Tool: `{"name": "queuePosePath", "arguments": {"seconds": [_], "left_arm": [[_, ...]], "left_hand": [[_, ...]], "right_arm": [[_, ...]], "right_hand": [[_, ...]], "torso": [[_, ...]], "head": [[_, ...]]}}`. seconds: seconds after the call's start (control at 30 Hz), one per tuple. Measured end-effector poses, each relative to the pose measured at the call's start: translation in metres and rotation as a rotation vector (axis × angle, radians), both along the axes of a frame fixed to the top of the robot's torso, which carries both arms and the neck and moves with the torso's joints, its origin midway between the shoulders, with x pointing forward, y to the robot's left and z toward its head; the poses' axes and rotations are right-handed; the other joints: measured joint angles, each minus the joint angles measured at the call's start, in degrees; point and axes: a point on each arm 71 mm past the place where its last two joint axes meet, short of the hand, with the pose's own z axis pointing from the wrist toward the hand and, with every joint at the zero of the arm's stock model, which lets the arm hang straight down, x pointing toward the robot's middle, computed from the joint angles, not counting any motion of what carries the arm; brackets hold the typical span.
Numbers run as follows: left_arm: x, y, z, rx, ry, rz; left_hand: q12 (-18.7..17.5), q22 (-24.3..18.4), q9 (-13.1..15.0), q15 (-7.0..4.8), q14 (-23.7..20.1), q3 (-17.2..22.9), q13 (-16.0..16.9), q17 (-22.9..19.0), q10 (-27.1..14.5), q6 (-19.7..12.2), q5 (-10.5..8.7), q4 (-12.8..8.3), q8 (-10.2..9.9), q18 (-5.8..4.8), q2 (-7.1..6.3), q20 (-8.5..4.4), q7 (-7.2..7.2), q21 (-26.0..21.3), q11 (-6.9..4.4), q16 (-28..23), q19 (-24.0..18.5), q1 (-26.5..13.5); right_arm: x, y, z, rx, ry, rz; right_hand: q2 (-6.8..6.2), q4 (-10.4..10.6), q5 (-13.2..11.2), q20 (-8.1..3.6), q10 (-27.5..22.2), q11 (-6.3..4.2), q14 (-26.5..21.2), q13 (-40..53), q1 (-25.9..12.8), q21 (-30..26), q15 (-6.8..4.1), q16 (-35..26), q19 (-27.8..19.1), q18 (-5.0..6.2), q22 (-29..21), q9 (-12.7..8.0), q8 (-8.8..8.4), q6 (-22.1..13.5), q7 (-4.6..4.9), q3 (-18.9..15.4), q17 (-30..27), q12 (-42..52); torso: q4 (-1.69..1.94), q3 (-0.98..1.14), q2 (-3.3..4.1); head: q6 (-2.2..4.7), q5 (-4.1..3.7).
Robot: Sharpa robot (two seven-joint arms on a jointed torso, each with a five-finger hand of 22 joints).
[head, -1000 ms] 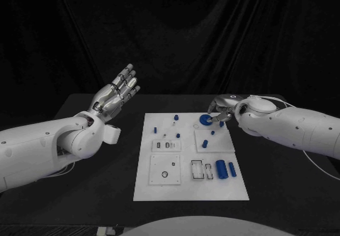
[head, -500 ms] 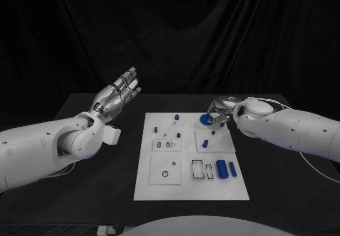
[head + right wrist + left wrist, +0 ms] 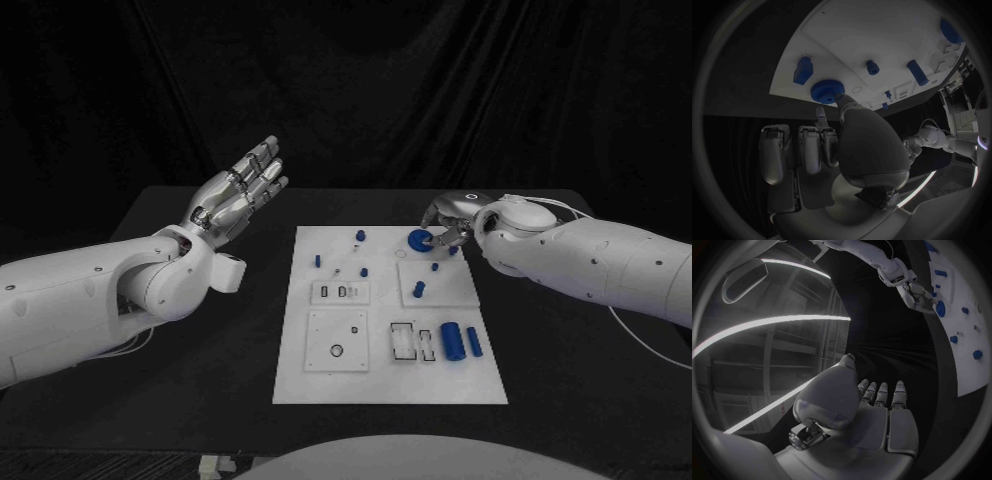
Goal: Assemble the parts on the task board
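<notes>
The white task board (image 3: 389,385) lies in the middle of the black table. At its far right corner my right hand (image 3: 450,220) pinches a round blue gear (image 3: 418,240) between thumb and a finger. In the right wrist view the gear (image 3: 827,91) sits at the board's edge (image 3: 792,87), just above the fingertips (image 3: 821,113). My left hand (image 3: 245,185) is raised off the table left of the board, fingers straight and apart, holding nothing. The left wrist view shows its bare palm (image 3: 873,412) and, far off, the right hand (image 3: 918,294) with the gear (image 3: 940,308).
A thick blue cylinder (image 3: 450,342) and a slim blue bar (image 3: 473,344) lie at the board's right side. Small blue pegs (image 3: 359,237) (image 3: 317,263) (image 3: 418,292) stand on its far half. Raised white blocks (image 3: 336,345) (image 3: 339,294) sit on the left half.
The right hand with the gear has barely shifted at the board's far right corner. The left arm has stayed raised in place.
</notes>
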Motion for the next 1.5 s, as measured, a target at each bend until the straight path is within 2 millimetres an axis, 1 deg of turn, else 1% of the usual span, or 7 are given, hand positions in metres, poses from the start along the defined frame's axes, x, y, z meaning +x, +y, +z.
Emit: {"name": "queuePosePath", "arguments": {"seconds": [0.27,0.53,0.6,0.73,1.1,1.3,1.5], "left_arm": [[0.0,0.0,-0.001,-0.001,0.003,-0.004],[0.0,-0.001,-0.001,-0.003,0.005,-0.008],[0.0,-0.001,-0.001,-0.003,0.005,-0.008],[0.0,-0.001,-0.001,-0.003,0.005,-0.009],[-0.001,0.0,-0.002,-0.004,0.007,-0.01],[-0.001,0.0,-0.002,-0.004,0.008,-0.011],[-0.001,0.0,-0.003,-0.005,0.01,-0.013]], "left_hand": [[0.0,0.0,0.0,-0.01,0.0,0.0,0.0,0.0,0.0,0.2,0.23,0.0,0.2,0.0,0.0,0.21,0.2,0.0,0.39,0.0,0.2,0.0],[0.0,0.0,0.1,-0.01,0.0,0.0,0.0,0.0,0.0,0.2,0.23,0.0,0.2,-0.01,0.0,0.21,0.2,0.0,0.39,0.0,0.2,0.0],[0.0,0.0,0.1,-0.01,0.0,0.0,0.0,0.0,0.0,0.2,0.23,0.0,0.2,-0.01,0.0,0.21,0.2,0.0,0.39,0.0,0.2,0.0],[0.0,0.0,0.1,-0.01,0.0,0.0,0.0,0.0,0.0,0.2,0.49,0.0,0.2,-0.01,-0.23,0.21,0.2,0.0,0.39,0.0,0.2,0.2],[0.0,0.0,0.0,0.21,-0.2,0.0,0.0,0.0,0.0,0.5,0.52,0.0,0.2,-0.01,-0.22,0.21,0.51,0.0,0.39,0.0,0.2,0.2],[0.0,0.0,0.1,0.39,0.0,0.0,0.0,0.0,0.0,0.5,0.71,0.0,0.2,-0.01,-0.23,0.21,0.51,0.0,0.39,0.0,0.2,0.2],[0.0,0.0,0.1,0.39,0.0,0.0,0.0,0.0,0.0,0.5,0.71,0.0,0.2,-0.01,0.0,0.41,0.51,0.0,0.39,0.0,0.0,0.5]], "right_arm": [[0.001,0.003,-0.001,-0.002,0.0,0.002],[0.002,0.008,-0.005,-0.007,0.011,0.002],[0.002,0.008,-0.007,-0.008,0.014,0.001],[0.002,0.009,-0.009,-0.013,0.021,-0.002],[0.003,0.009,-0.01,-0.015,0.025,-0.004],[0.003,0.009,-0.01,-0.013,0.025,-0.001],[0.002,0.009,-0.01,-0.009,0.025,0.007]], "right_hand": [[-0.46,0.9,-8.4,0.0,0.0,0.0,0.0,0.0,-1.5,0.0,0.0,0.0,0.0,0.0,0.0,0.5,-0.35,-1.2,0.01,-1.3,0.0,0.0],[-0.47,0.8,-7.0,0.21,0.2,0.2,0.1,0.0,-1.5,0.0,0.15,0.0,0.2,0.0,0.0,1.0,-0.04,-1.0,0.22,-1.2,0.0,0.0],[-0.44,0.6,-6.1,0.21,0.2,0.2,0.2,0.0,-1.5,0.0,0.15,0.0,0.2,0.0,0.0,1.2,0.2,-0.7,0.36,-1.0,0.0,0.0],[0.46,-0.2,0.0,0.42,0.0,0.4,0.1,0.0,-0.5,0.0,0.15,0.0,0.0,0.0,0.0,2.1,1.36,0.8,0.39,-0.2,0.0,0.0],[0.44,-2.1,13.9,0.41,0.0,0.4,0.1,0.0,-0.6,0.0,0.15,0.0,0.0,0.01,0.0,3.6,3.34,2.3,0.6,1.7,0.0,0.0],[0.42,-3.1,18.5,0.41,0.0,0.4,0.1,0.0,-0.6,0.0,0.15,0.0,0.0,0.01,0.0,3.7,4.66,3.2,0.88,3.7,0.0,0.0],[0.43,-4.2,19.2,0.41,0.0,0.4,0.1,0.0,-0.1,0.0,0.15,0.0,0.0,0.01,0.0,3.7,4.67,3.5,1.13,4.8,0.0,0.0]], "torso": [[-0.01,-0.01,0.0],[-0.05,-0.01,-0.03],[-0.05,-0.01,-0.03],[-0.04,-0.01,-0.03],[-0.02,-0.01,-0.04],[-0.02,-0.01,-0.01],[-0.02,0.0,-0.01]], "head": [[0.09,-0.12],[-0.03,-0.09],[-0.04,-0.09],[-0.05,-0.09],[-0.27,-0.04],[-0.28,0.05],[-0.38,0.26]]}}
